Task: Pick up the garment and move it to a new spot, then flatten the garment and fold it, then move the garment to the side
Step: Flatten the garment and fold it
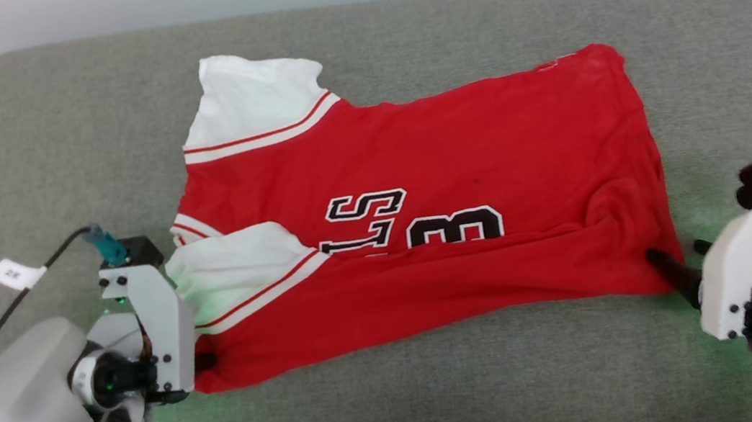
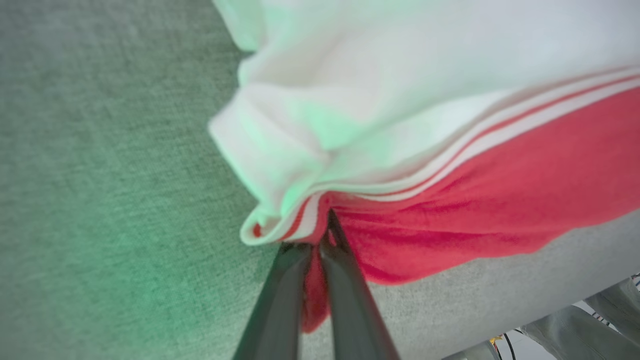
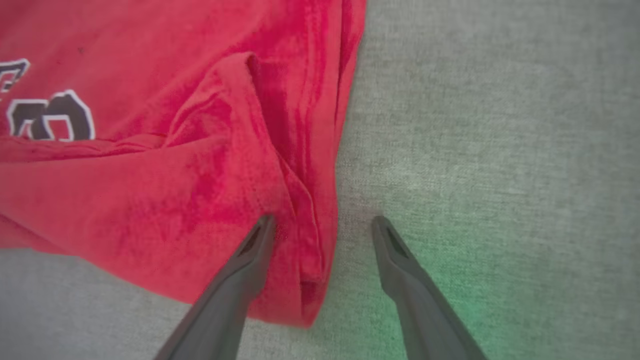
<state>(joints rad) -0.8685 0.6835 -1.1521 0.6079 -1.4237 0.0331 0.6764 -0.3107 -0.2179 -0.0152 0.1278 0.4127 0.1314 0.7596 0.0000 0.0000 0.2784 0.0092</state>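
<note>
garment [image 1: 426, 153] lies spread sideways about in the middle of the grey cloth-covered desk [image 1: 402, 411], with the white sleeves to the left and the hem to the right. its near half seems folded over, because the black lettering [image 1: 454, 227] is cut by a crease and only a part of it can be read.

left gripper [image 1: 204, 362] is at the near left corner. in the left wrist view its fingers [image 2: 350, 300] are closed tight on a fold of red cloth, just under the striped trim of the near sleeve [image 1: 238, 265]. right gripper [image 1: 680, 259] is at the near right corner with its fingers wide apart. one finger [image 3: 242, 270] lies over the red cloth and the other is over the bare desk just beside the hem, so the edge runs between them and nothing is gripped there yet.

i think the two near corners are taken so that the near edge can be lifted evenly, for the next fold or for carrying. with only one corner pinched, a pull now would probably twist the soft cloth.

in the head view the left fingertips are covered by the wrist and the cloth. how many layers they hold, i cannot tell. what is under the folded half, with the rest of the lettering, is hidden. whether the right finger really touches the cloth is hard to make out.
</note>
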